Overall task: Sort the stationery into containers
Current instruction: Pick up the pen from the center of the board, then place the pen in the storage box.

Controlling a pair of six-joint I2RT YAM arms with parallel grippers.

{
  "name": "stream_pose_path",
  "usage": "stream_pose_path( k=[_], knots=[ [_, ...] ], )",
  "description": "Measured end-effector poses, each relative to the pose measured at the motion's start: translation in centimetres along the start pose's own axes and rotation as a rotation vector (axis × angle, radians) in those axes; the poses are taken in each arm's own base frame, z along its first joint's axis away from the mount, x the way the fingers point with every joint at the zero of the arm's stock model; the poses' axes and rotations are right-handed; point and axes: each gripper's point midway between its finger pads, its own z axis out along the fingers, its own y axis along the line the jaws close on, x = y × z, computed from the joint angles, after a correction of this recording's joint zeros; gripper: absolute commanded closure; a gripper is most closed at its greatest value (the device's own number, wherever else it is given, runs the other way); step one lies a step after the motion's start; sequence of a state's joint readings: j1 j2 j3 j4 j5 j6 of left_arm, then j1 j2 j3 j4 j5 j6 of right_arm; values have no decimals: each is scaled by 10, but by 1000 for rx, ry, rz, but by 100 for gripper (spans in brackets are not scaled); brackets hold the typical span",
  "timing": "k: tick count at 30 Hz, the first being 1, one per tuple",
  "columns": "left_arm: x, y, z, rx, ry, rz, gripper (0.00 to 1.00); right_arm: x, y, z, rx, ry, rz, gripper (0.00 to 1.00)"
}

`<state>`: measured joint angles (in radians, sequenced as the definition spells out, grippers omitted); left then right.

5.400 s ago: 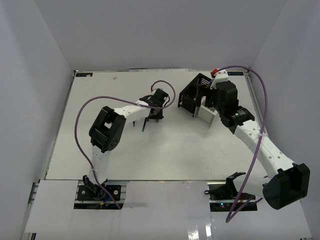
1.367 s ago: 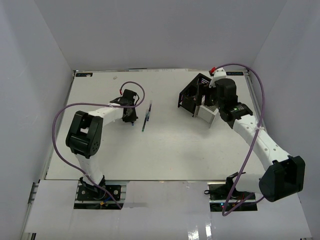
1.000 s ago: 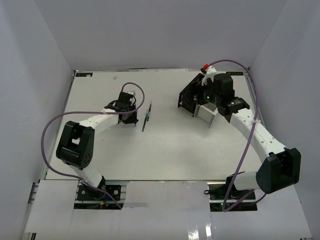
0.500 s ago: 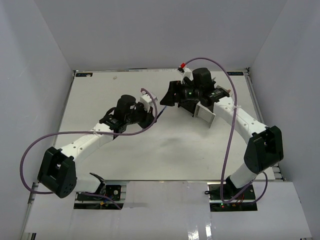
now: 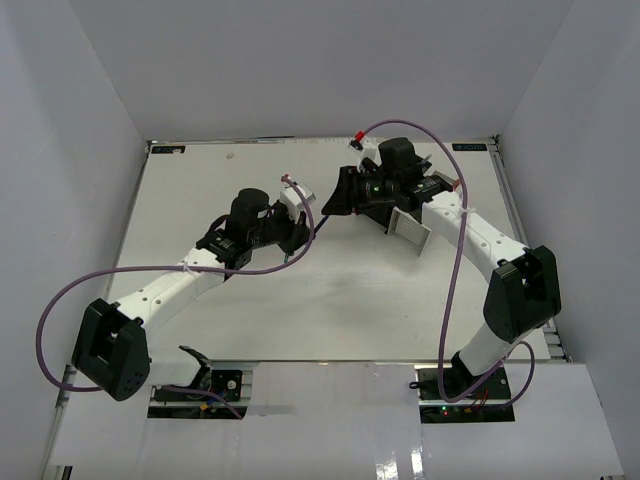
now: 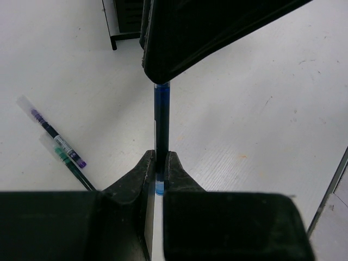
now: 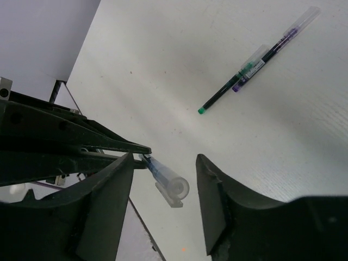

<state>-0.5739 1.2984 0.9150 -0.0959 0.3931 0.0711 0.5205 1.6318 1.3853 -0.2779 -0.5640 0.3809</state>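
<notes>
From above, the left pincer [image 5: 300,222] and the right pincer [image 5: 333,200] meet nose to nose over the middle of the surface [image 5: 350,300]. The pen between them shows as a thin dark line. The white box [image 5: 412,230] sits just right of the right arm's wrist, so that arm is much the nearer to it. In the left wrist view, the left pincer [image 6: 161,160] is clamped tight on a blue pen [image 6: 161,119]. Its long axis runs straight up the frame, and its far end disappears under the dark bulk of the right pincer [image 6: 206,32]. A purple pen [image 6: 51,130] and a green pen [image 6: 68,160] lie side by side on the surface at left, and the black box [image 6: 122,16] shows at the top edge. In the right wrist view, the right pincer [image 7: 166,163] stands wide apart, holding nothing. The blue pen [image 7: 163,178] slants from the left pincer [image 7: 70,147] at upper left down to its clear capped end, which points between the spread jaws without touching either. This looks like a handover, and the right pincer would need to close across that end.
</notes>
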Motion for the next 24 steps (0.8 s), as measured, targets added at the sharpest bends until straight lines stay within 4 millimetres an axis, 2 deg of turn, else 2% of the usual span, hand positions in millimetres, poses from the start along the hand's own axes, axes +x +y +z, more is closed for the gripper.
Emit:
stream_pose_path(
  k=[1, 3, 4, 7, 8, 9, 11, 12, 14, 16, 18, 24],
  knots=[
    [0, 0, 0, 0, -2, 0, 99, 1, 0, 0, 0, 3, 2, 59],
    [-1, 0, 0, 0, -6, 2, 96, 2, 0, 0, 0, 6, 2, 68],
    [-2, 0, 0, 0, -7, 3, 94, 2, 0, 0, 1, 7, 4, 77],
    [0, 1, 1, -5, 0, 0, 79, 0, 8, -1, -26, 8, 14, 88],
    [1, 2, 1, -8, 1, -2, 71, 0, 10, -1, -26, 7, 7, 89],
    [1, 2, 1, -12, 1, -1, 51, 0, 10, -1, -24, 5, -1, 91],
    [0, 5, 2, -28, -4, -7, 33, -2, 7, -3, 4, -9, -19, 92],
    [0, 7, 2, -42, -8, -17, 19, -5, 2, -6, 26, -20, -28, 92],
    [0, 14, 2, -88, -9, -53, 9, -13, -7, -14, 79, -55, -47, 92],
    [4, 22, 1, -149, -3, -96, 2, -22, -17, -28, 143, -97, -70, 92],
    [10, 31, -1, -213, 12, -152, 2, -32, -32, -51, 241, -158, -99, 92],
    [42, 55, -3, -396, 91, -323, 2, -58, -79, -141, 609, -362, -158, 92]
  ],
)
